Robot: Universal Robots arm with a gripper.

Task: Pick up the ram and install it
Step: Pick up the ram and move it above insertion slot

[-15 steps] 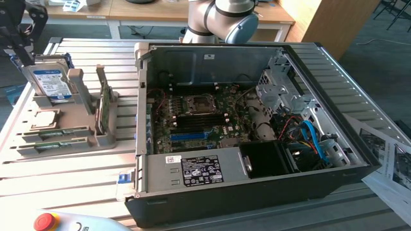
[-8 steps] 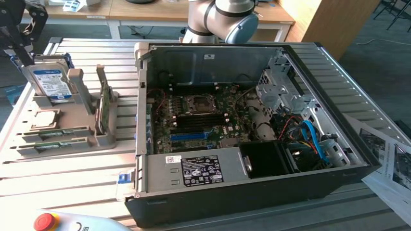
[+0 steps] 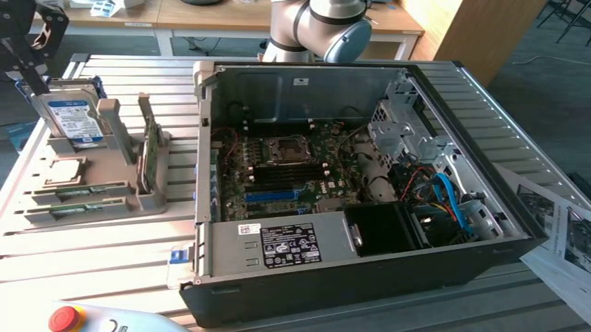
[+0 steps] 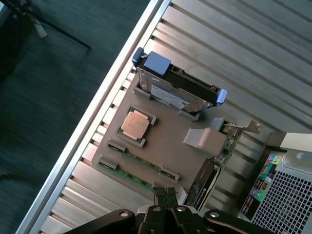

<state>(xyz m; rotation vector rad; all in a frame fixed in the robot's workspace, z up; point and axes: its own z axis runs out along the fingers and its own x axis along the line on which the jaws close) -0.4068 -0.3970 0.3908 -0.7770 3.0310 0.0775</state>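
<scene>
The ram (image 4: pixel 142 174) is a thin green stick lying in a slot along the edge of the grey holder (image 4: pixel 170 134). In the exterior view it lies low at the front of that holder (image 3: pixel 79 191), with a second green stick (image 3: pixel 79 207) just before it. My gripper (image 4: pixel 168 195) hangs well above the holder with its fingers shut together and nothing between them. In the exterior view the gripper (image 3: pixel 37 81) is a dark shape high over the holder's far left corner. The open computer case (image 3: pixel 207 228) shows the motherboard's black slots (image 3: pixel 282 176).
On the holder a silver hard drive with a blue label (image 3: pixel 74 117) stands upright, beside a CPU (image 3: pixel 60 169) and an upright green card (image 3: pixel 148 155). A red stop button (image 3: pixel 65 318) sits at the front. Papers (image 3: pixel 563 232) lie at the exterior view's right.
</scene>
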